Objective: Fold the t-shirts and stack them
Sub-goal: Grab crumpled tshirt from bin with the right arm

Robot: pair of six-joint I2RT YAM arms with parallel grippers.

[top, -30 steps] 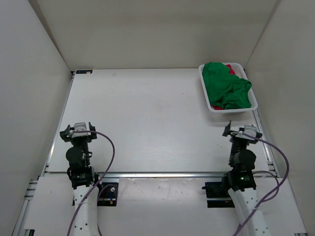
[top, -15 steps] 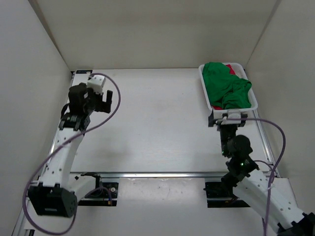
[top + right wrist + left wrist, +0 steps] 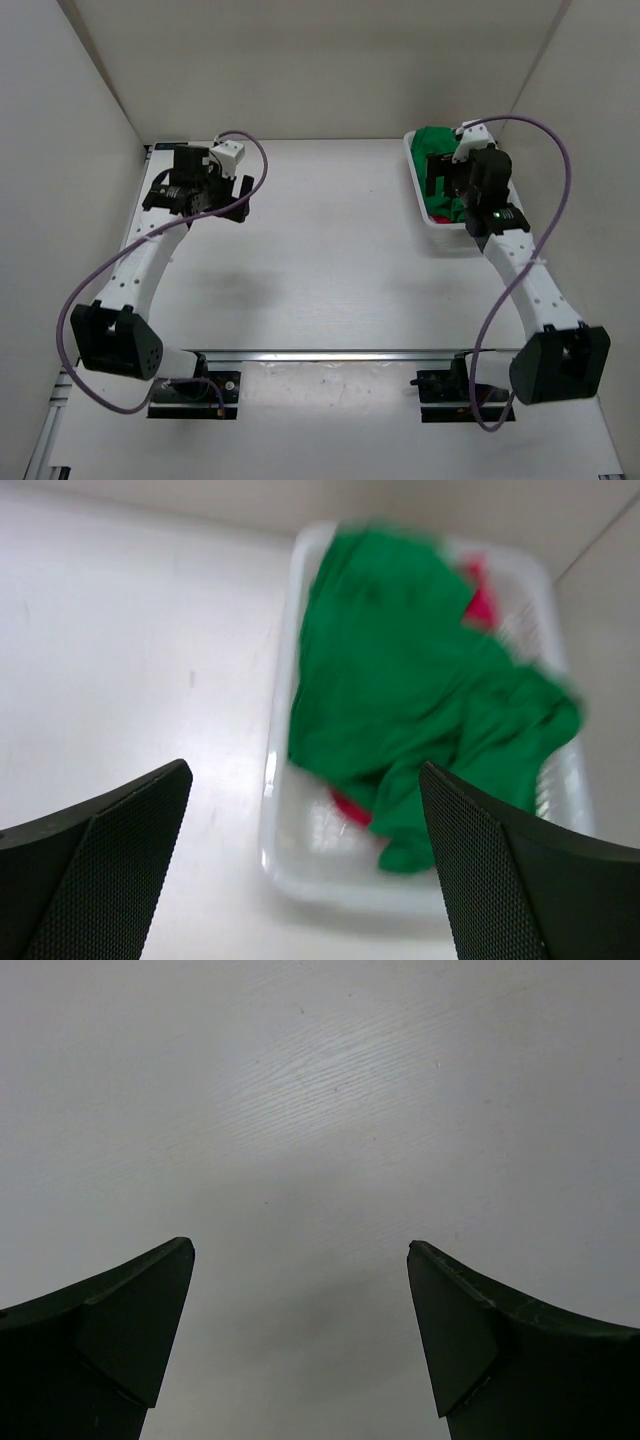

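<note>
The right gripper [image 3: 305, 770] fills the bottom corners of its wrist view, spread wide and holding nothing. Just beyond its fingers, right of centre, sits the white basket [image 3: 300, 875]. The green shirt [image 3: 400, 700] is heaped inside it, with red fabric [image 3: 482, 598] peeking out underneath. At the upper left of the overhead view, the left gripper [image 3: 298, 1250] hangs above the table [image 3: 330, 1080], equally wide and empty, well apart from the basket.

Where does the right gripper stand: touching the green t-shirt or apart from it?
Apart. Right wrist view: the right gripper is open and empty, and the green t-shirt lies in the basket clearly beyond its fingertips.
</note>
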